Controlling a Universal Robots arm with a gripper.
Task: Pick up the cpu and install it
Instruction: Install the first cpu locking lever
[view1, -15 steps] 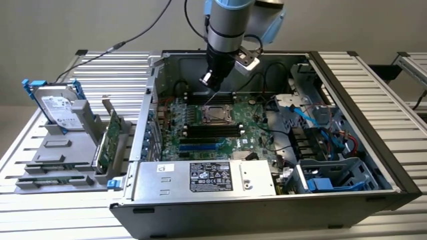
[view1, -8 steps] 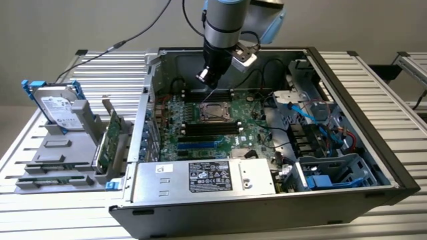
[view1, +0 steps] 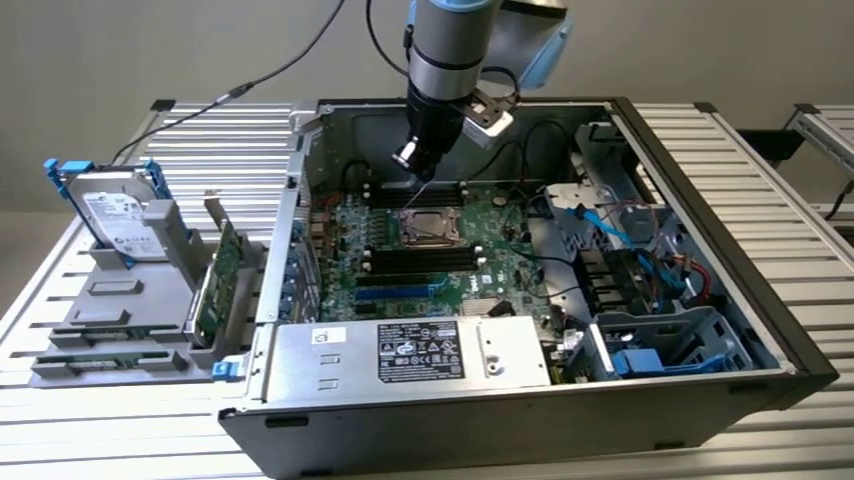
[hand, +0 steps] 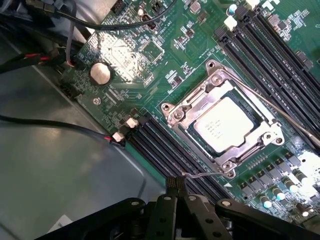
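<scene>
Here's the cpu (hand: 225, 124) — seated flat in its metal socket frame (hand: 192, 106) on the green motherboard (hand: 150, 67), silver top up, inside the open computer case (view1: 534, 425). The gripper (view1: 411, 158) hangs just above the board beside the socket, fingers (hand: 172, 187) clenched together with nothing visible between them. A thin wire lever (hand: 202, 174) from the socket's corner reaches right up to the fingertips — touching or not, I can't tell.
</scene>
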